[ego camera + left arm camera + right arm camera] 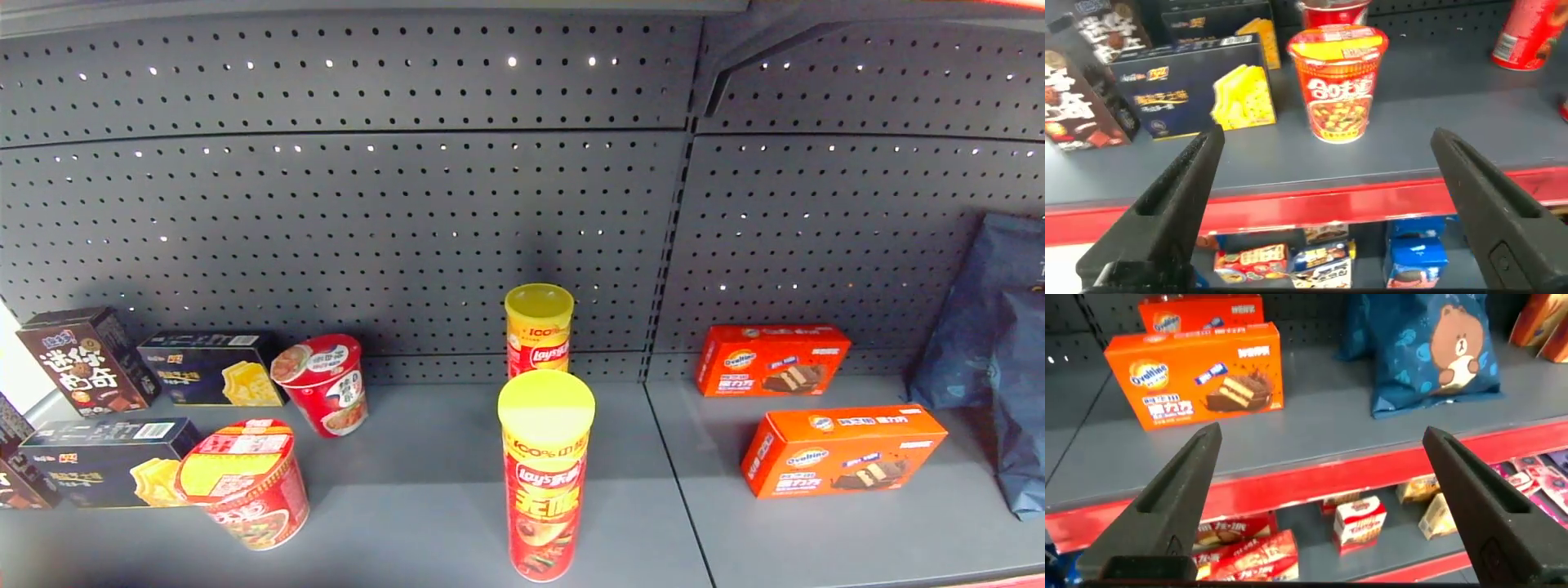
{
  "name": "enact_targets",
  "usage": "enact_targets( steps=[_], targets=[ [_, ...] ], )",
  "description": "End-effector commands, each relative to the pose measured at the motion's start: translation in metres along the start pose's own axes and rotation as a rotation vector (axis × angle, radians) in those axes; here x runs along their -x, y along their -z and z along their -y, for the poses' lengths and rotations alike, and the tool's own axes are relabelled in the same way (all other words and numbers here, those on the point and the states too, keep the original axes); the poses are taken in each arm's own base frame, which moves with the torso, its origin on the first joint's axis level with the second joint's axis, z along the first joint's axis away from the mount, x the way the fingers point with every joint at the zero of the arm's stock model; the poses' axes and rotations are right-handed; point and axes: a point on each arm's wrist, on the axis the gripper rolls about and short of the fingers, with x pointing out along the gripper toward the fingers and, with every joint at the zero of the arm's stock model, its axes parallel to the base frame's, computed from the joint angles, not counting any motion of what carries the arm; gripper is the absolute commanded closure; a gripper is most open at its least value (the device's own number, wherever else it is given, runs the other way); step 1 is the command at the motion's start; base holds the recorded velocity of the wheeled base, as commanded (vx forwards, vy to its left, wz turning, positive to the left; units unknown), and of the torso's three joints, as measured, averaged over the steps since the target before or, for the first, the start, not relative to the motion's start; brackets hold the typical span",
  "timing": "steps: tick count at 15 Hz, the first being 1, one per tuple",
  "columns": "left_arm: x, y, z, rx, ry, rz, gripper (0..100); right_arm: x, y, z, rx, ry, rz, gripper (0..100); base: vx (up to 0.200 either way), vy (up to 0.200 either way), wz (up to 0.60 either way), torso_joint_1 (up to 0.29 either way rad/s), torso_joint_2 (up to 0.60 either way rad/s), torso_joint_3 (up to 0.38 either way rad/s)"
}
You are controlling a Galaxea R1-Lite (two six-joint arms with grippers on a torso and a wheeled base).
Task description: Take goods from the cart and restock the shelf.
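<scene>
**Q:** Shelf, centre stock?
**A:** Front chip can upright, rear chip can directly behind it.
**Q:** Sides?
**A:** Noodle cups and dark boxes on the left. Orange boxes and blue bags on the right.
**Q:** Pincers?
**A:** Left pincer and right pincer are both spread wide and empty, just before the shelf's red edge.

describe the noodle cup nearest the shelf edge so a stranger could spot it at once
On the grey shelf with the perforated back panel, look to its left part. The noodle cup stands at the front, beside the front dark box with a yellow biscuit picture. Its lid is mostly yellow, while the red cup behind it has a mostly red lid.
</scene>
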Motion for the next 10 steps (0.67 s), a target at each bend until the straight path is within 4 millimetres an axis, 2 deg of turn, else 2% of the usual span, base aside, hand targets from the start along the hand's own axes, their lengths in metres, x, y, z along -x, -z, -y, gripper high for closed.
enact_targets(
  steps=[1, 4, 6, 10],
  targets=[
    [-0.0005, 0.0006, 0.0003, -0.003, 0.007, -0.008, 0, 0.0008, 0.0004, 0.0002, -0.009, 0.0, 0.009, 0, 0.0, 0.0, 0.0, 0.0, 0.0, 0.0],
    [-0.0005, 0.0005, 0.0003, -0.002, 0.004, -0.007, 0, 0.0008, 0.0004, 0.0001, -0.016, -0.003, 0.009, 0, 0.0, 0.0, 0.0, 0.0, 0.0, 0.0],
    [-0.0005, 0.0005, 0.0003, -0.004, 0.007, -0.007, 0, 0.0008, 0.0004, 0.0001, -0.027, -0.003, 0.009, 0, 0.0, 0.0, 0.6, 0.005, 0.0, 0.0],
    [-0.0005, 0.0005, 0.0003, -0.004, 0.007, -0.007, 0, 0.0006, 0.0004, 0.0001, -0.024, -0.003, 0.008, 0, 0.0, 0.0, 0.0, 0.0, 0.0, 0.0]
  ],
)
